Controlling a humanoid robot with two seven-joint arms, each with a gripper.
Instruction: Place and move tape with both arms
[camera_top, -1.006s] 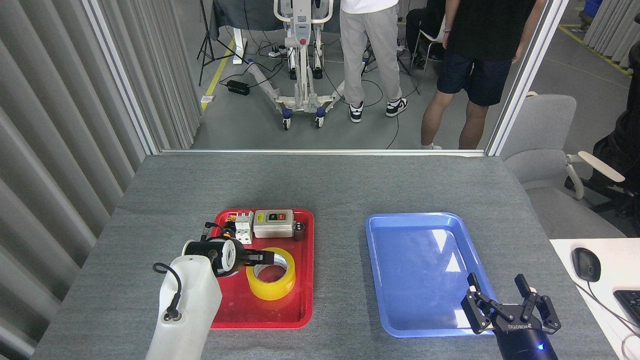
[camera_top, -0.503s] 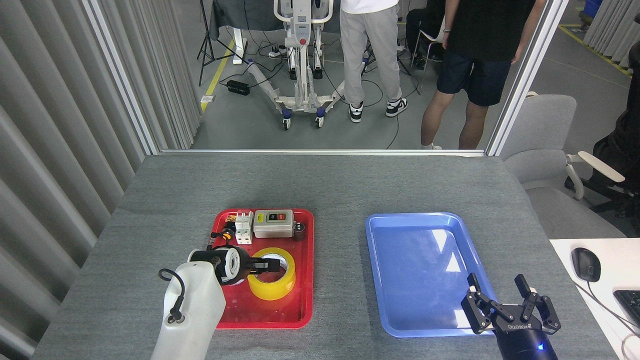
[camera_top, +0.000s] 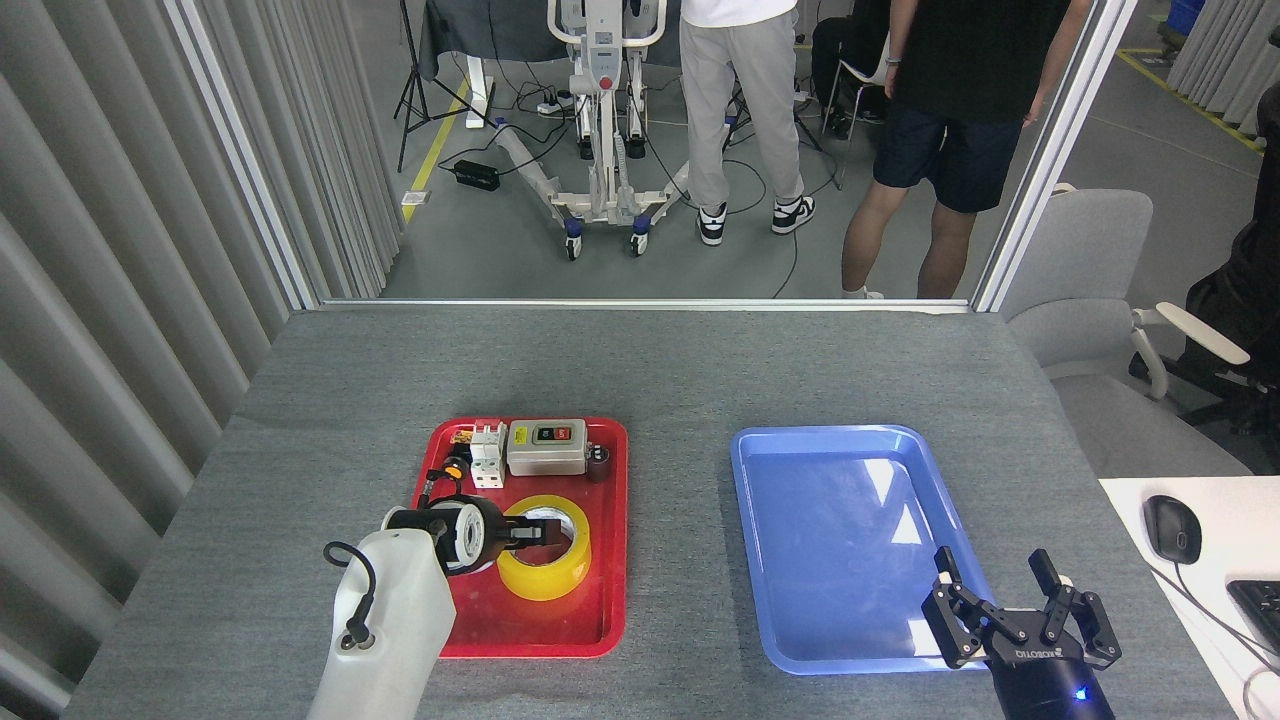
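The yellow tape (camera_top: 548, 578) lies flat in the near half of the red tray (camera_top: 616, 540). My left gripper (camera_top: 532, 536) has come down over the roll's left wall, with a dark finger (camera_top: 540, 534) reaching across into the white core hole. The jaws are still nearly fully open, so they do not yet hold the roll. My right gripper (camera_top: 995, 572) hovers open over the near right corner of the blue tray (camera_top: 840, 520), nothing between its fingers.
At the red tray's far end sit a grey switch box (camera_top: 546, 446), a white breaker (camera_top: 487, 456), a black-and-orange push button (camera_top: 452, 468) and a small dark cylinder (camera_top: 598, 462). Two people stand beyond the table. A mouse (camera_top: 1172, 527) lies on a white desk at right.
My left arm has sunk and drawn slightly nearer, bringing its gripper down from above the tape's left rim into the roll. The tape and the right arm have not moved.
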